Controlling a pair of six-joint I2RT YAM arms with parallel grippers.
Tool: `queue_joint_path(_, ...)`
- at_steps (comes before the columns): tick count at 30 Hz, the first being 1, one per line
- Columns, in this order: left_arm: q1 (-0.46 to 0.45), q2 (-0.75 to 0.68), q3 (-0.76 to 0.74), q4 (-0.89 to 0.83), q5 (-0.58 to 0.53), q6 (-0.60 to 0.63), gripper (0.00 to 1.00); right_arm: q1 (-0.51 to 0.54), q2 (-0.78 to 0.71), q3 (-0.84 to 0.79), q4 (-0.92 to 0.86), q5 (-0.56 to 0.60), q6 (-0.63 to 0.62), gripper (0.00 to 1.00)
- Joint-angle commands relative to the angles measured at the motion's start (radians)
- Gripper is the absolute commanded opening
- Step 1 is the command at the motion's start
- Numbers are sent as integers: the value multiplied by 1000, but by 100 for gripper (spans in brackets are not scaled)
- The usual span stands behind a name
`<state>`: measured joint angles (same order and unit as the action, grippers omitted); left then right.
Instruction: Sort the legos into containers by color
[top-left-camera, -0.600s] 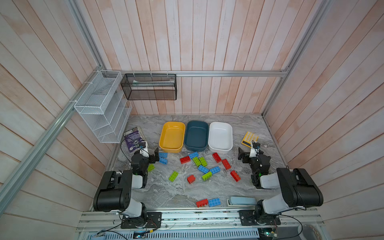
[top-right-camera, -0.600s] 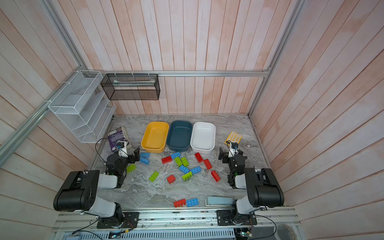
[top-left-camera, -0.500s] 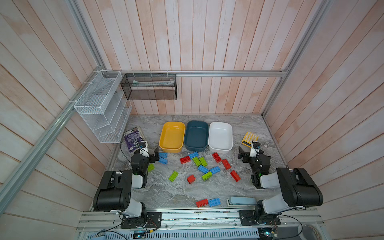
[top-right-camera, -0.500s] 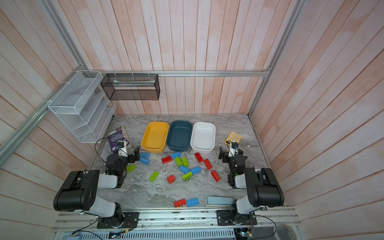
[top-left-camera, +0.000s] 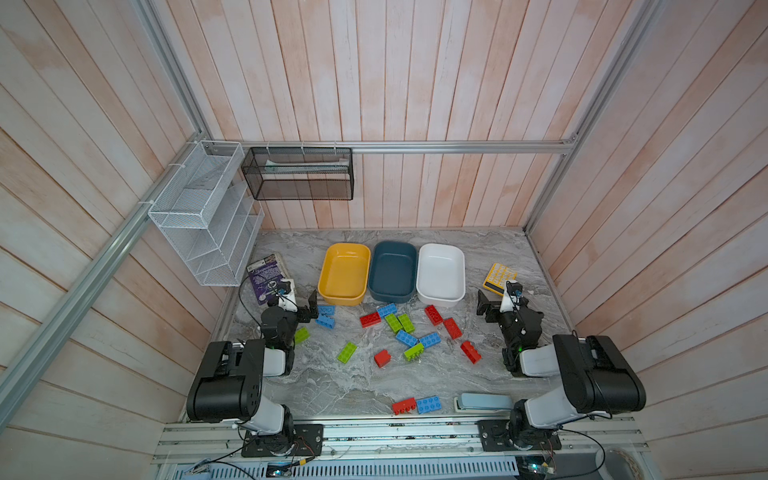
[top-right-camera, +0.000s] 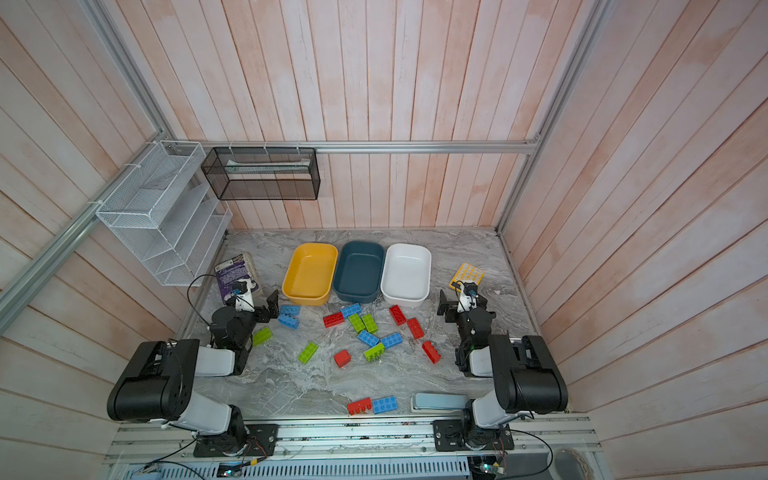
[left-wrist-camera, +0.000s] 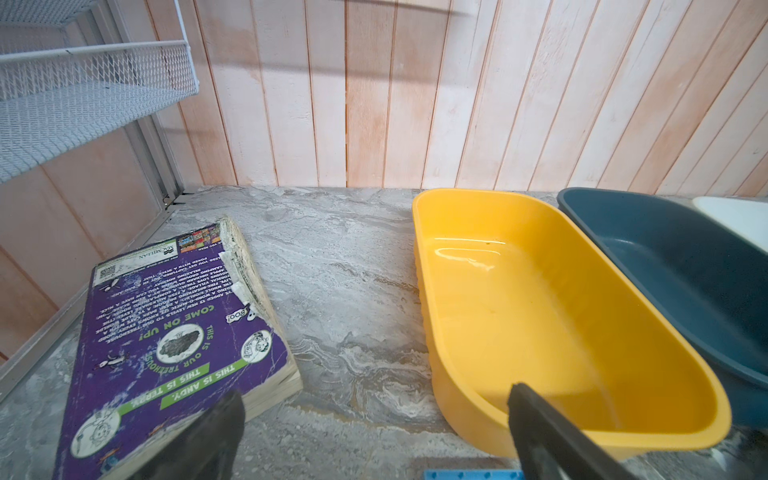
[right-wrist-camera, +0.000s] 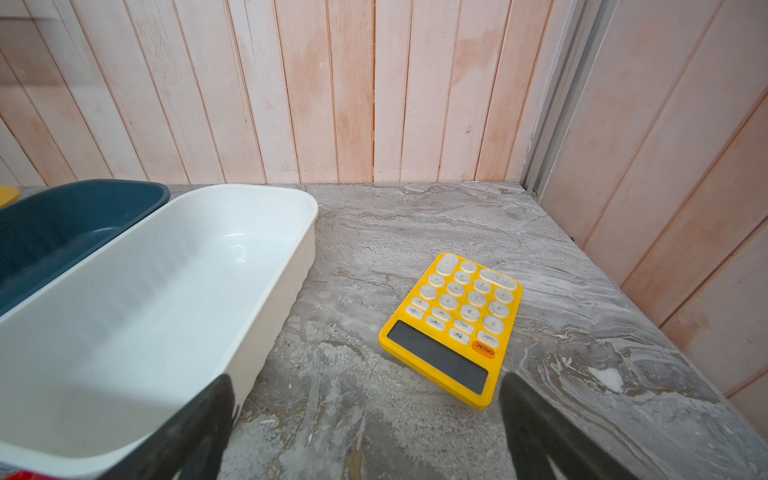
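Over the last half second nothing has visibly moved. Both arms sit folded low as before and every brick lies where it lay, so sorting has not begun and the whole task lies ahead. Nearest, a red brick (top-left-camera: 404, 406) and a blue brick (top-left-camera: 428, 404) lie end to end right at the front edge of the table (top-left-camera: 332, 382), just beside the pale blue stapler (top-left-camera: 484, 402); a grasp there leaves little margin toward the rail. Beyond them a broad strip of bare marble gives the best room for swinging either arm. Next comes the main scatter of legos (top-left-camera: 406, 337), red, blue and lime mixed, some touching, between the two arms. The left gripper (left-wrist-camera: 374, 395) has its jaws spread wide and holds nothing. It faces the gap between the book (top-left-camera: 266, 274) and the yellow tub (top-left-camera: 345, 274), with a pair of blue bricks (top-left-camera: 326, 310) just beside it. The right gripper (right-wrist-camera: 365, 380), likewise wide apart and empty, faces the gap between the white tub (top-left-camera: 440, 272) and the calculator (top-left-camera: 500, 274). The three tubs, the teal tub (top-left-camera: 392, 272) in the middle, stand side by side, all empty, with a narrow strip of table behind them before the back wall. Above the far left corner hang the white mesh rack (top-left-camera: 203, 224) and the black mesh rack (top-left-camera: 299, 174), which a high lift of the left arm might meet.
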<state>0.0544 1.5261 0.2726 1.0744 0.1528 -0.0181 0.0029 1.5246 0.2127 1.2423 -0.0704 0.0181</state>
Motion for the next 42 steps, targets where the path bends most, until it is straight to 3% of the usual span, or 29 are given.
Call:
queue_joint_path(1, 7, 14, 19, 26, 16, 12, 100, -7, 11, 17, 28, -13, -12, 99)
queue_joint_path(20, 9, 18, 26, 15, 16, 9, 100, -7, 11, 18, 22, -13, -12, 99)
queue_joint_path(22, 3, 12, 27, 20, -64, -12, 100, -3, 1, 30, 2, 42, 2, 99)
queue_joint_path(26, -5, -85, 170, -310, -246, -52, 100, 28, -156, 159, -381, 180, 78, 99)
queue_joint_path(30, -23, -229, 260, -547, -388, -187, 100, 92, -303, 224, -600, 250, 171, 99)
queue_joint_path(36, -39, -513, 378, -966, -297, -478, 100, 279, -446, 432, -1025, 328, 186, 99)
queue_joint_path(42, -113, -735, 427, -1271, -261, -544, 100, 552, -487, 539, -1289, 300, 230, 100)
